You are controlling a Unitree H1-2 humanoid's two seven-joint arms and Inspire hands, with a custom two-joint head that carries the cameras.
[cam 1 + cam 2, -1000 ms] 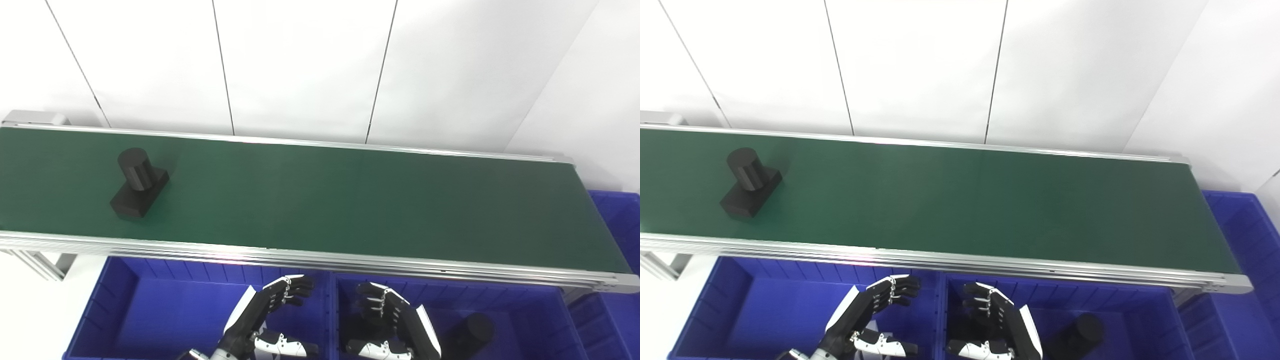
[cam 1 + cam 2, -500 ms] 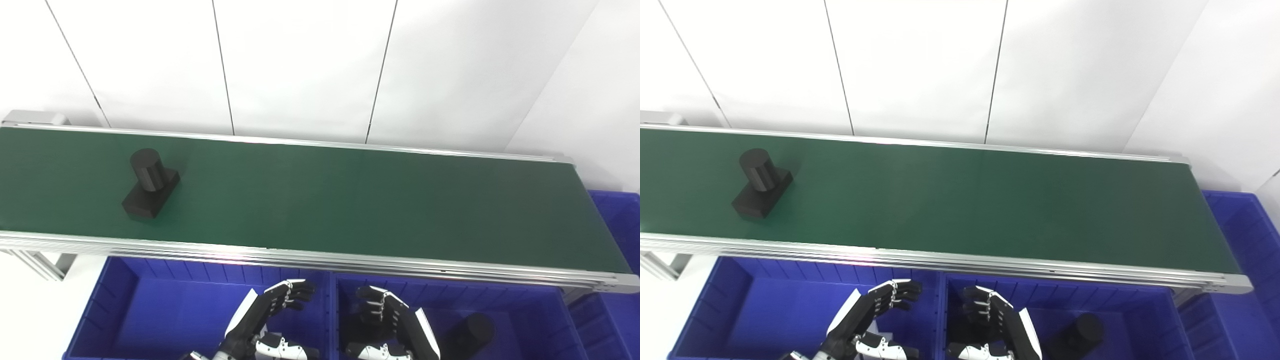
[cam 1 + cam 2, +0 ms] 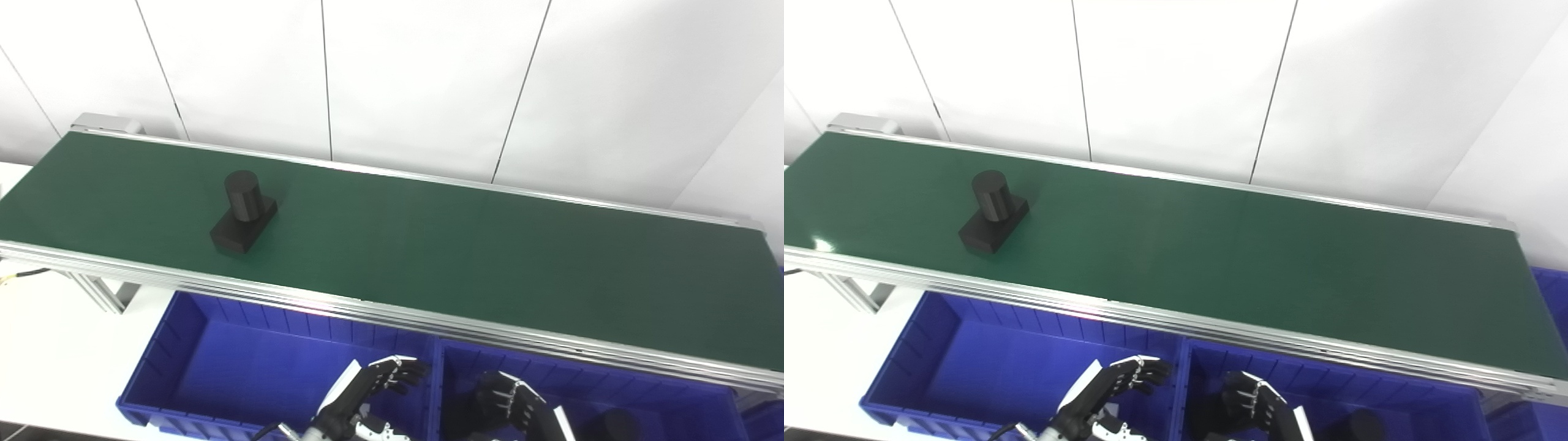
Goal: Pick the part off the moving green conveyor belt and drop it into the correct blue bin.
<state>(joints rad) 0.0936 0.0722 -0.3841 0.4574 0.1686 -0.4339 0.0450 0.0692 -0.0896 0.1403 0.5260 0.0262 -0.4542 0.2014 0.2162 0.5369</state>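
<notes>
Black part [image 3: 242, 212] lay far-left of our left hand [image 3: 367, 395], long axis near-left to far-right; left hand nearer, fingers apart, empty; right hand [image 3: 513, 407] loosely curled, empty.

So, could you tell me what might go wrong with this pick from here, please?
1. The black block-and-cylinder part is riding the green conveyor belt while the left hand and right hand sit low over the blue bins; a late reach could miss it.
2. Its upright cylinder could tip if nudged sideways.
</notes>
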